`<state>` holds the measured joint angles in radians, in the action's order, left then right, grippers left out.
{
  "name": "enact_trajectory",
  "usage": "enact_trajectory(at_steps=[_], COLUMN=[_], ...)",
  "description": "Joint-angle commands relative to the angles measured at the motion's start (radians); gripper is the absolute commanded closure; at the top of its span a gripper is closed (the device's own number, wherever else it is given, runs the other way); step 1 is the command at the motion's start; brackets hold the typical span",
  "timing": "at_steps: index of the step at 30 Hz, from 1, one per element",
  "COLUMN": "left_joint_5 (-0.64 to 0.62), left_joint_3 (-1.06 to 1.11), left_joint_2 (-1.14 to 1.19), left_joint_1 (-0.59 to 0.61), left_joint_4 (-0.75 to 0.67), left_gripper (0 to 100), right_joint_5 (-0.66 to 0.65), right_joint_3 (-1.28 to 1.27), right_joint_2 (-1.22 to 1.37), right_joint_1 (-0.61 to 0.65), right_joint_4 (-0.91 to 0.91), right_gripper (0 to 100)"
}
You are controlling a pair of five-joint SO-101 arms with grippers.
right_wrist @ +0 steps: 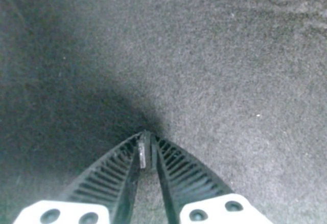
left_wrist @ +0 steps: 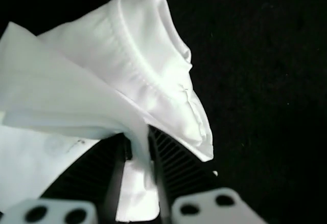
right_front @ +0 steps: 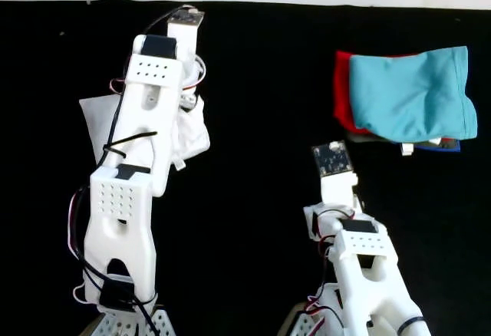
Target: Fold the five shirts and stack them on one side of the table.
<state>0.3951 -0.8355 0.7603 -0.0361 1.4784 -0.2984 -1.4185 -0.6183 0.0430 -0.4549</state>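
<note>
The white shirt (right_front: 96, 125) lay toward the left edge of the table (right_front: 261, 83), partly under the left arm and bunched rather than flat. The left claw (left_wrist: 139, 147) was closed on a fold of it, with the cloth pinched between the jaws and a hemmed edge rising and drooping over above them. The right claw (right_wrist: 146, 150) was closed on nothing, its tips together just over the bare black table near the front edge.

At the far right corner sat the stack, with a teal shirt (right_front: 410, 94) on top, a red shirt (right_front: 341, 94) under it, and dark and blue edges peeping out at the bottom. That looked like four done, with the white one left to fold.

The shirt looked light, soft and limp. It would likely sag and crumple from a single pinch and drag on the table covering rather than slide. A hold on the stitched hem or a corner, with one claw at each end, would probably keep it spread.

The left wrist view gave the pinch itself and the seam. The high view hid those under the arm but showed where the shirt lay relative to the stack. The right wrist view settled that nothing sat between the right claw's jaws.
</note>
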Motion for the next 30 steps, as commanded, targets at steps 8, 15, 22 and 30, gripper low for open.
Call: enact_trajectory(at_steps=[8, 15, 22, 30], left_joint_5=[-0.146, -0.141, -0.144, -0.144], left_joint_3=[-0.3, -0.223, -0.028, 0.094], left_joint_2=[-0.012, -0.002, -0.002, -0.002], left_joint_1=[0.054, 0.09, -0.008, -0.117], left_joint_4=[0.218, 0.262, 0.069, -0.049], left_gripper=[81, 97, 97, 96], right_joint_5=[-0.009, -0.011, -0.011, -0.011], right_joint_3=[-0.007, -0.007, -0.007, -0.007], right_joint_2=[-0.002, -0.002, -0.002, -0.002], right_joint_1=[-0.013, -0.013, -0.013, -0.013], right_joint_4=[0.021, 0.021, 0.021, 0.021], right_gripper=[99.3, 99.3, 99.3, 99.3])
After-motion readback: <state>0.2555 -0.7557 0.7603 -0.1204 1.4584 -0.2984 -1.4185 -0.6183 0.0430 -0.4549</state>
